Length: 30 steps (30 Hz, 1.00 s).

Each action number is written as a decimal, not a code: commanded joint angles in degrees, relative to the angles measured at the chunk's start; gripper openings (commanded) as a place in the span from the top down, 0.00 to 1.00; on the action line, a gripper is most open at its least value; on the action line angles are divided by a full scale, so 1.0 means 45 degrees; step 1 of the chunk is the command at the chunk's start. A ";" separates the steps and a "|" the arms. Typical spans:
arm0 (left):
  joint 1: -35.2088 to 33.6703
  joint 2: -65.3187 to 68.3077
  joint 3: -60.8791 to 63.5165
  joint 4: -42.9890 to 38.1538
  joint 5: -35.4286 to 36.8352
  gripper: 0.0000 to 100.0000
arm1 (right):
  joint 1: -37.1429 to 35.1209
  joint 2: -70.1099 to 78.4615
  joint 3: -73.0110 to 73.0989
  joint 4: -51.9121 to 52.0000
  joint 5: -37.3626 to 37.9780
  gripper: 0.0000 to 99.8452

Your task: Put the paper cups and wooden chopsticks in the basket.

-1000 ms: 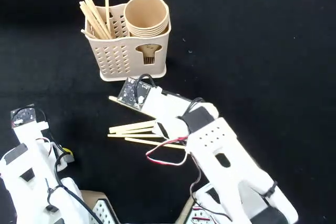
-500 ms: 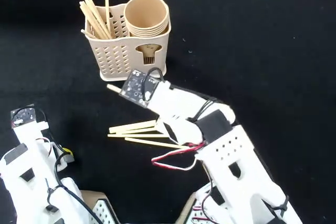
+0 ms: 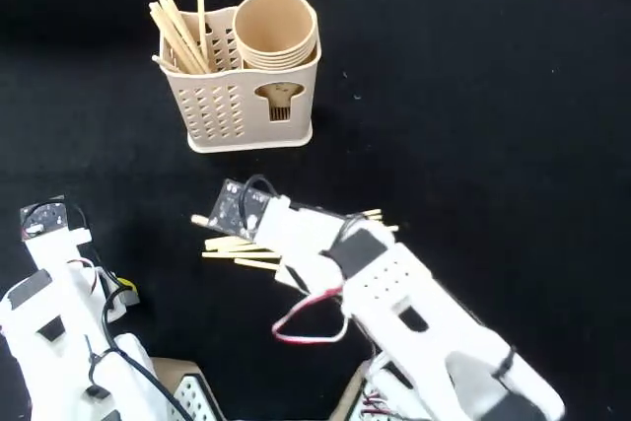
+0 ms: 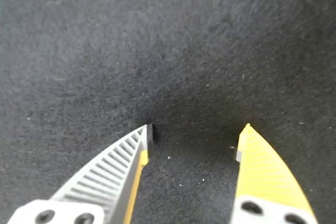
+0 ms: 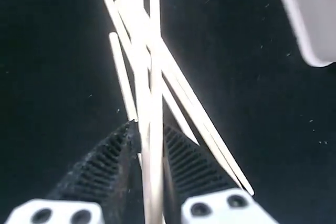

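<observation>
Cups [image 3: 275, 27] sat stacked in the basket [image 3: 237, 110] at the upper left beside several chopsticks [image 3: 179, 32], but loose chopsticks [image 3: 242, 253] lay on the worktop [image 3: 473, 115] at centre-left. The right gripper [image 5: 148, 129], clamped on two chopsticks [image 5: 153, 66], had dropped back from the basket's foot to that pile. The left gripper [image 4: 195, 129] hung open at lower left.

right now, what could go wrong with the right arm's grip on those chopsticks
The right gripper pinches wooden chopsticks that cross others in the pile, so lifting could drag or scatter the rest. The sticks jut far ahead of the fingers, so they may swing and slip. The basket already holds leaning chopsticks; new ones might snag them.
</observation>
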 commanded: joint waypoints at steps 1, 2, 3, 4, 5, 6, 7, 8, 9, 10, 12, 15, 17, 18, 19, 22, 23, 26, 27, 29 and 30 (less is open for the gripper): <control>0.0244 -0.0020 0.0068 -0.0234 0.0137 0.72 | 0.0586 0.1553 -0.0186 -0.1133 0.0137 0.99; 0.0244 -0.0020 0.0068 -0.0234 0.0137 0.72 | 0.0703 0.2100 -0.0361 -0.1231 0.0332 0.99; 0.0244 -0.0020 0.0068 -0.0234 0.0137 0.72 | 0.0762 0.2667 -0.0596 -0.1192 0.0488 0.99; 0.0225 -0.0020 0.0068 -0.0234 0.0137 0.72 | 0.0781 0.3214 -0.0850 -0.1172 0.0567 0.98; 0.0225 -0.0020 0.0068 -0.0234 0.0137 0.72 | 0.0781 0.3663 -0.1065 -0.1172 0.0567 0.98; 0.0225 -0.0020 0.0068 -0.0234 0.0137 0.72 | 0.0781 0.4112 -0.1280 -0.1055 0.0567 0.97; 0.0225 -0.0020 0.0068 -0.0234 0.0137 0.72 | 0.0742 0.4523 -0.1495 -0.0821 0.0567 0.94; 0.0225 -0.0020 0.0068 -0.0234 0.0137 0.72 | 0.0723 0.4874 -0.1768 -0.0567 0.0567 0.91; 0.0225 -0.0020 0.0068 -0.0234 0.0137 0.72 | 0.0703 0.5167 -0.2022 -0.0274 0.0606 0.87; 0.0225 -0.0020 0.0068 -0.0234 0.0137 0.72 | 0.0703 0.5382 -0.2295 -0.0059 0.0625 0.85; 0.0244 -0.0020 0.0068 -0.0234 0.0137 0.72 | 0.0703 0.5617 -0.2745 0.0274 0.0625 0.83; 0.0244 -0.0020 0.0068 -0.0234 0.0137 0.72 | 0.0703 0.5636 -0.3253 0.0391 0.0567 0.84; 0.0244 -0.0020 0.0068 -0.0234 0.0137 0.72 | 0.0684 0.5675 -0.3565 0.0410 0.0547 0.84; 0.0244 -0.0020 0.0068 -0.0234 0.0137 0.72 | 0.0586 0.5695 -0.3663 0.0410 0.0508 0.84; 0.0244 -0.0020 0.0068 -0.0234 0.0137 0.72 | 0.0469 0.5714 -0.3722 0.0410 0.0293 0.84; 0.0244 -0.0020 0.0068 -0.0234 0.0137 0.72 | -0.0098 0.5734 -0.3643 0.0430 -0.0176 0.84; 0.0244 -0.0020 0.0068 -0.0234 0.0137 0.72 | -0.0313 0.5734 -0.3526 0.0449 -0.0176 0.84; 0.0244 -0.0020 0.0068 -0.0234 0.0137 0.72 | -0.0879 0.5753 -0.3233 0.0430 -0.0156 0.84; 0.0244 -0.0020 0.0068 -0.0234 0.0137 0.72 | -0.0977 0.5753 -0.3116 0.0430 -0.0156 0.84; 0.0244 -0.0020 0.0068 -0.0234 0.0137 0.72 | -0.1035 0.5753 -0.2940 0.0371 -0.0156 0.83; 0.0244 -0.0020 0.0068 -0.0234 0.0137 0.72 | -0.1035 0.5753 -0.2901 0.0352 -0.0156 0.83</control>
